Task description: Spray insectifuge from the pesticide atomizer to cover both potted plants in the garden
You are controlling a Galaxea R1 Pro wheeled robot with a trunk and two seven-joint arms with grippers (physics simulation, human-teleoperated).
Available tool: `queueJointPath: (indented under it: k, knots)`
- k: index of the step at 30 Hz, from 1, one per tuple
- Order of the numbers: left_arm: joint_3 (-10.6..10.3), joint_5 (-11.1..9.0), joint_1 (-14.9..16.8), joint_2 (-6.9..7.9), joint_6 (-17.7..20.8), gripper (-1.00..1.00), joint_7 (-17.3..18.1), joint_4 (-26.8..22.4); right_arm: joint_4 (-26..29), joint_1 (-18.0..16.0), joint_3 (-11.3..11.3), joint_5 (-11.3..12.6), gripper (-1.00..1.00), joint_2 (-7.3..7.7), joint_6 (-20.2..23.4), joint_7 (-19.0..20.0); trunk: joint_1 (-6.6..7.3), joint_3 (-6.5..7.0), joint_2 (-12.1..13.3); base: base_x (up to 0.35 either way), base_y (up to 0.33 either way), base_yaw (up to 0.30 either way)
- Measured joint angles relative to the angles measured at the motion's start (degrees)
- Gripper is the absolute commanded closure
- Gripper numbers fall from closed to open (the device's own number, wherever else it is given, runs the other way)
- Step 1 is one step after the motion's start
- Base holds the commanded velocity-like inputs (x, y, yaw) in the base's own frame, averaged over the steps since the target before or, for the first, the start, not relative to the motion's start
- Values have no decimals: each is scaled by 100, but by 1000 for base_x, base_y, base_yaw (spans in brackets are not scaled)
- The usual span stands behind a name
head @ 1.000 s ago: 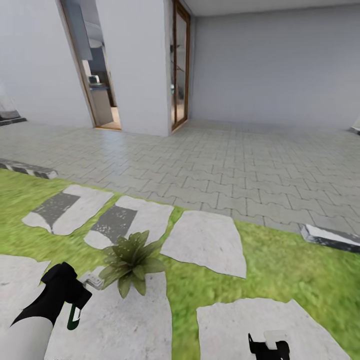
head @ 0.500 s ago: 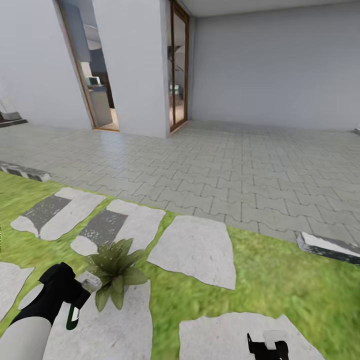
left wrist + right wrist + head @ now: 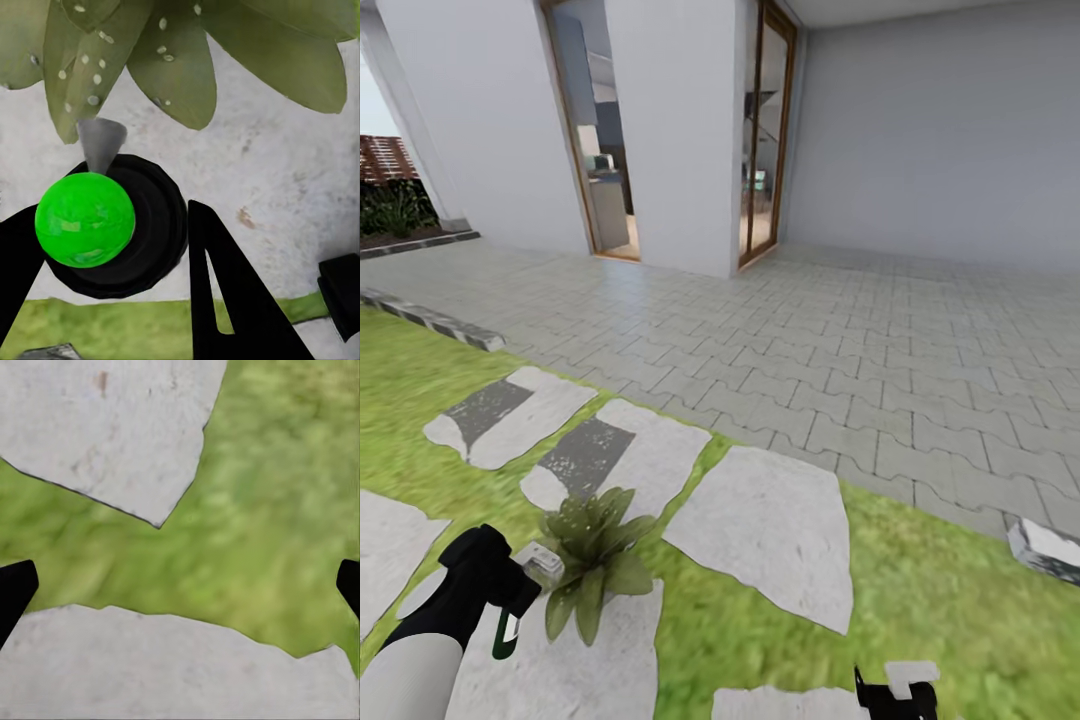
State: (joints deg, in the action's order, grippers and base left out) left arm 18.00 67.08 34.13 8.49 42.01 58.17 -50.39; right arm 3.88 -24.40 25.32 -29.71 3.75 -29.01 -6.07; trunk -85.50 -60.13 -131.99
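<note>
The whole picture has swung since a moment ago, so the camera turned; the potted plant point(image 3: 592, 560) sits just as close to the left gripper point(image 3: 510, 610). That gripper pinches the pesticide atomizer point(image 3: 94, 221), its nozzle pointing straight at the wet-speckled leaves just beside it. The right gripper point(image 3: 897, 695) hangs spread wide over grass, farther off.

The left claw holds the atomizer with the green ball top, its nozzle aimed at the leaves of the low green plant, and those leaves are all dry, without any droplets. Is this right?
Not quite. In the left wrist view the low green plant carries pale droplets on its leaves. The rest stands: the left claw holds the atomizer with the green ball top, nozzle toward the leaves.
</note>
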Motion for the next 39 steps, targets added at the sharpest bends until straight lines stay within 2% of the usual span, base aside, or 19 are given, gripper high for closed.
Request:
queueJointPath:
  k: [10, 17, 21, 23, 25, 28, 32, 33, 35, 39]
  knots:
    - [-20, 46, 1, -37, -8, 100, 27, 23, -1, 1, 1, 0, -100, -6, 7, 2, -3, 0, 0, 48, -34, 277]
    - [-8, -10, 51, -66, -10, 100, 62, 63, 7, 1, 8, 5, -100, 26, 0, 2, -3, 0, 0, 0, 0, 3]
    - [-24, 17, 88, 3, -14, 100, 79, 69, -5, 1, 2, 1, -100, 20, 0, 15, -3, 0, 0, 0, 0, 0]
    - [-48, 73, 73, 29, -9, 100, 255, 65, -1, 1, 2, 1, -100, 32, 0, 19, -3, 0, 0, 0, 0, 0]
    - [-171, 269, 59, 34, -12, 100, 537, 49, -1, 1, 1, 0, -100, 36, 0, 16, -3, 0, 0, 0, 0, 0]
    - [-396, 734, 42, 40, -14, 100, 1133, 11, 0, 1, 2, 0, -100, 44, 3, 12, -3, 0, 0, 0, 0, 0]
    - [-442, 1187, 92, 68, -32, 100, 1954, -27, 1, 1, 2, 0, -100, 46, 2, 11, -3, 0, 0, 0, 0, 5]
    - [-449, 1350, 96, 100, -36, 100, 2269, -29, 4, 1, 4, 0, -100, 46, 1, 6, -3, 0, 0, 0, 0, 146]
    - [-448, 1632, 104, 118, -25, 100, 2457, -29, 4, 1, 3, 0, -100, 42, 1, 2, -3, 0, 0, 0, 0, 254]
    - [-446, 1674, 311, 121, -13, 100, 2481, -78, -1, 0, 3, 1, -100, 37, 2, 0, -3, 0, 1, 70, -166, 275]
